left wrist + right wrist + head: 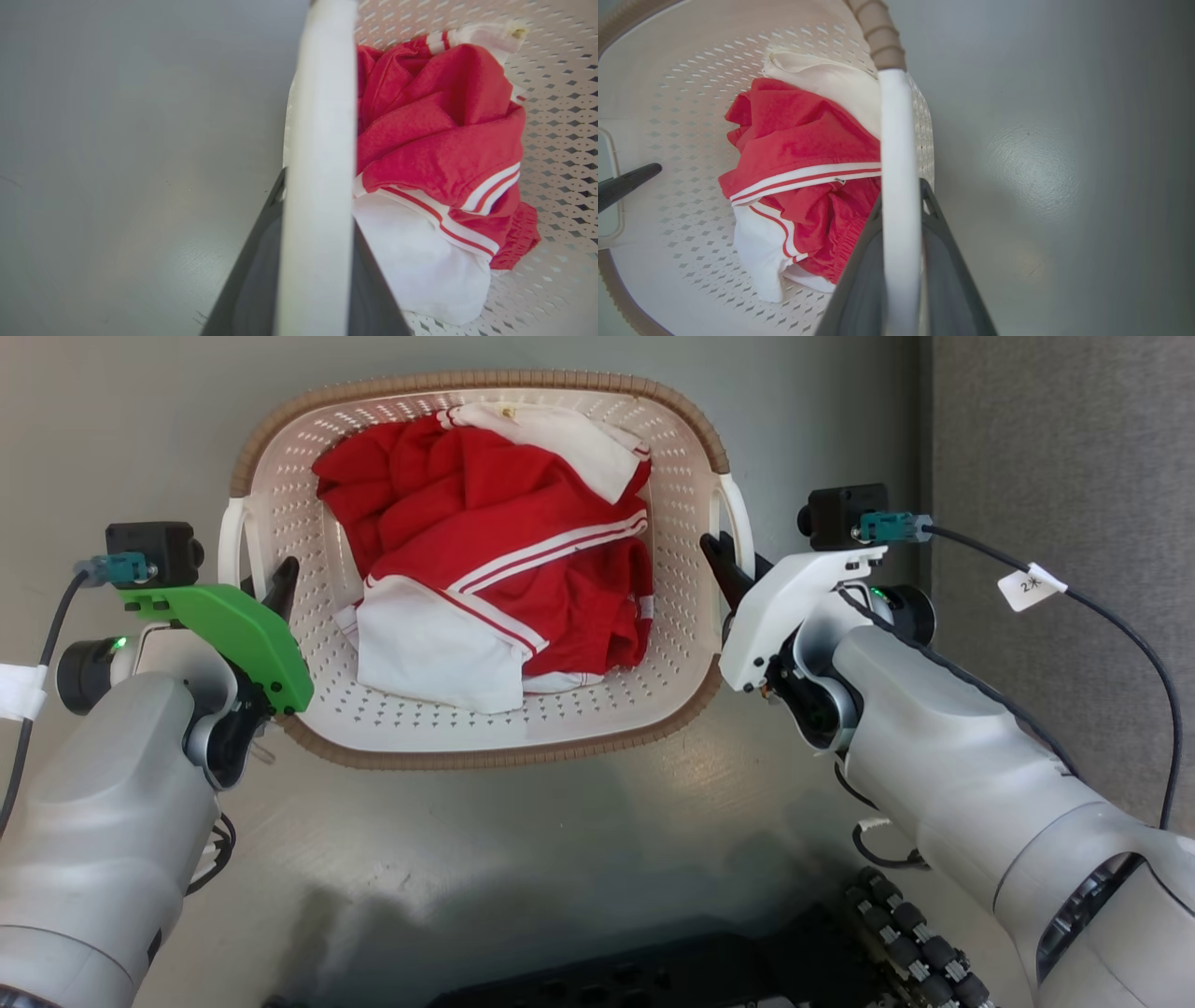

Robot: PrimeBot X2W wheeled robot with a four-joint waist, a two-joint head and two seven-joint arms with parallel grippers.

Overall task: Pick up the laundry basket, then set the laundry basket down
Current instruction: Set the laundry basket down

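The laundry basket (485, 758) is cream-white and perforated, with a brown woven-look rim, and lies between my two arms. Red and white clothes (495, 560) are heaped inside it. My left gripper (275, 588) is shut on the left white handle (229, 537). In the left wrist view the handle bar (320, 93) runs between the two dark fingers of the left gripper (317, 200). My right gripper (724, 565) is shut on the right handle (742, 518). The right wrist view shows that handle (894, 140) clamped in the right gripper (901, 196). I cannot tell whether the basket touches the floor.
Smooth grey floor (560, 859) lies under and around the basket. A darker textured strip (1055, 448) runs along the right side. My dark base with its roller wheel (896, 933) sits at the bottom edge. A tagged cable (1032, 586) hangs off the right wrist.
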